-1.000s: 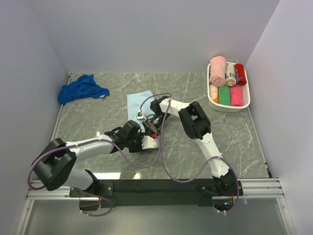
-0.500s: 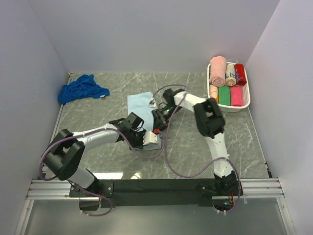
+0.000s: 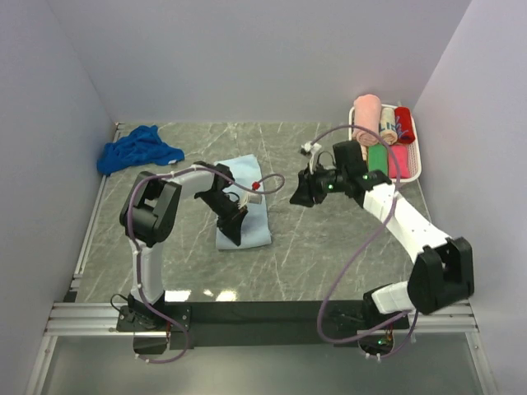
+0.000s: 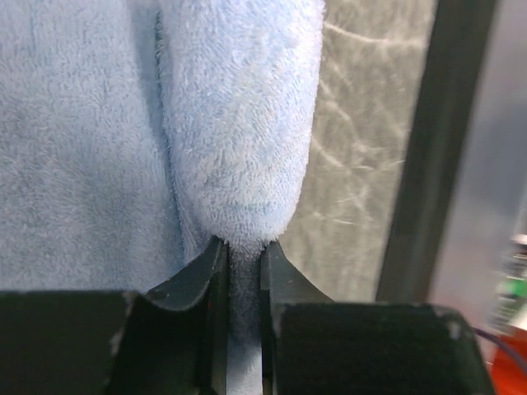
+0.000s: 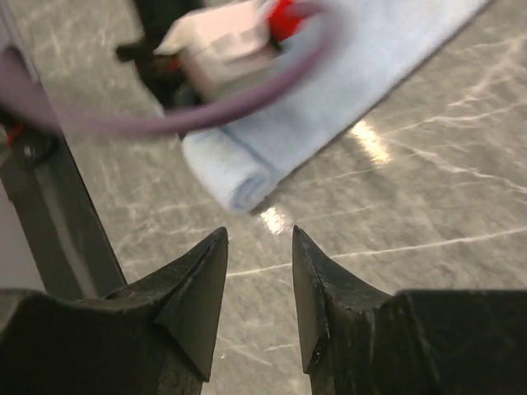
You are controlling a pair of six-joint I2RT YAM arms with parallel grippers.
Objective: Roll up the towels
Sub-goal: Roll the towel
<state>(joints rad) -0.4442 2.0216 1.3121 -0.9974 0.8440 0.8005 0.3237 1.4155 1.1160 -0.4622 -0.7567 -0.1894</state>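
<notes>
Nearest to us, the black rail point(image 3: 263, 313) carries both arm bases at the table's point(image 3: 329, 247) near edge. From the left base the arm rises and folds back down toward the middle of the marbled surface.

There we find the left gripper point(image 4: 244, 251). Its jaws are drawn narrow and pinch the terry cloth of the pale blue towel point(image 3: 254, 218) between them. In the left wrist view the pinched part is the end of a plump roll that runs away from the fingers. Flat cloth lies beside the roll on one side and bare table on the other.

The pale blue towel lies near the table's centre, slightly left. Its near end is curled into that short roll, and the rest stretches flat toward the back.

To the right of the towel and well apart from it, the right gripper point(image 5: 259, 234) hangs above bare table. Its jaws stand parted with nothing between them. Its wrist camera looks back at the roll's end and the blurred left gripper above it.

Further back, in the far left corner, we see the royal blue towel point(image 3: 136, 148) lying in a crumpled heap. In the far right corner a white basket point(image 3: 384, 183) holds rolled towels point(image 3: 366, 119) in pink, green and red.
</notes>
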